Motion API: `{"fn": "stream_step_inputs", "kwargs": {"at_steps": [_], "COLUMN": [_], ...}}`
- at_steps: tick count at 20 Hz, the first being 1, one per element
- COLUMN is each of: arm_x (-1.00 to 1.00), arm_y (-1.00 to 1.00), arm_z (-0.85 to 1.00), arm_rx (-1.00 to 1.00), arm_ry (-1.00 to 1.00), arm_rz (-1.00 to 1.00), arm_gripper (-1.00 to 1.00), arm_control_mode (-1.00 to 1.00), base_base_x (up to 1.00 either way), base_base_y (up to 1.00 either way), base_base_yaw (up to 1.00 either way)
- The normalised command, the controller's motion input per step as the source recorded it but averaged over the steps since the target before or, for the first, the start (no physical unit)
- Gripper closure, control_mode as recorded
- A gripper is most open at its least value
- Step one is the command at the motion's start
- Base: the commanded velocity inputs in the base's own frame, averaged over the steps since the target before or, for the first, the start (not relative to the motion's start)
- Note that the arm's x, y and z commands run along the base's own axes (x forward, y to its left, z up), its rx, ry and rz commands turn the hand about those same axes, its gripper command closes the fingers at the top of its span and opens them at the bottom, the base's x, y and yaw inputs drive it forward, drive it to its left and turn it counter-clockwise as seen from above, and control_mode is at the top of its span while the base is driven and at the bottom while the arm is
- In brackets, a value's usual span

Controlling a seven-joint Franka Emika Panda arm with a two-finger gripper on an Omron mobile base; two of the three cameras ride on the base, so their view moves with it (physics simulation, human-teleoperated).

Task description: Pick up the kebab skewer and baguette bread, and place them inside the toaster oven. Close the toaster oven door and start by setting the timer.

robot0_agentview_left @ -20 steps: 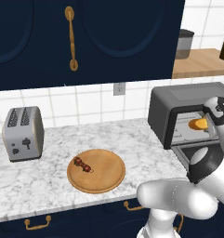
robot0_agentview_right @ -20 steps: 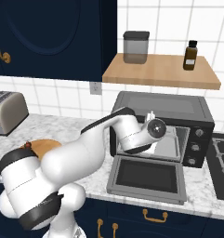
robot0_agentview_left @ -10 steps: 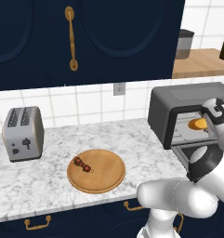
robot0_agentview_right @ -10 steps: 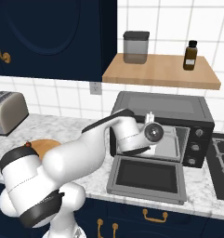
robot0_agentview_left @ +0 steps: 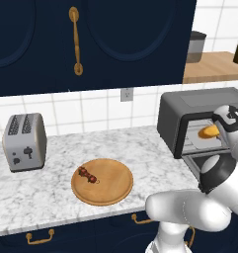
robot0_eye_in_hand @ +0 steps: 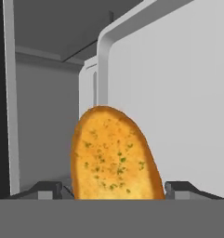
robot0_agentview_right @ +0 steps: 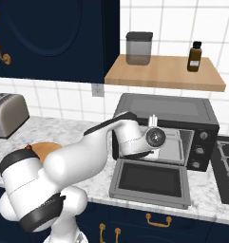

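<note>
Hand view: baguette bread (robot0_eye_in_hand: 114, 155) sits right in front of the tool (robot0_eye_in_hand: 115, 189), between its two fingertips (robot0_eye_in_hand: 47, 189), inside the toaster oven (robot0_agentview_right: 166, 123) cavity w/ grey walls behind. Tips stand a bit wider than the loaf, so jaws look spread, prob. letting go, though contact at the edges is hard to rule out. Left base view: bread (robot0_agentview_left: 208, 131) is in the oven mouth above the rack, tool (robot0_agentview_left: 220, 129) reaching in from the right. Toaster oven door (robot0_agentview_right: 151, 182) lies dropped flat toward the near side, which is what lets the arm in. Kebab skewer (robot0_agentview_left: 88, 175) waits on the round wooden board (robot0_agentview_left: 109, 189) on the tabletop (robot0_agentview_left: 46, 185), well left of the oven; fetching it looks like the next job.
</note>
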Motion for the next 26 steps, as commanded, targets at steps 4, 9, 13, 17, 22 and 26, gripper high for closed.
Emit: {"fn": "stream_step_inputs", "kwargs": {"at_steps": [4,9,13,17,22,26], "arm_x": [0.0,0.0,-0.28,-0.77,-0.75,-0.55], "arm_y": [0.0,0.0,-0.09,-0.16,-0.01,0.27], "arm_z": [0.0,0.0,0.06,0.19,0.29,0.29], "arm_rx": [0.0,0.0,0.0,-0.02,-0.07,-0.12], "arm_ry": [0.0,0.0,0.0,0.0,0.0,0.0], "arm_rz": [0.0,0.0,0.0,0.0,0.03,0.17], "arm_gripper": [-1.0,-1.0,-1.0,-1.0,-1.0,-1.0], "arm_control_mode": [-1.0,-1.0,-1.0,-1.0,-1.0,-1.0], "base_base_x": [0.0,0.0,0.0,0.0,0.0,0.0], "base_base_y": [0.0,0.0,0.0,0.0,0.0,0.0], "base_base_yaw": [0.0,0.0,0.0,0.0,0.0,0.0]}}
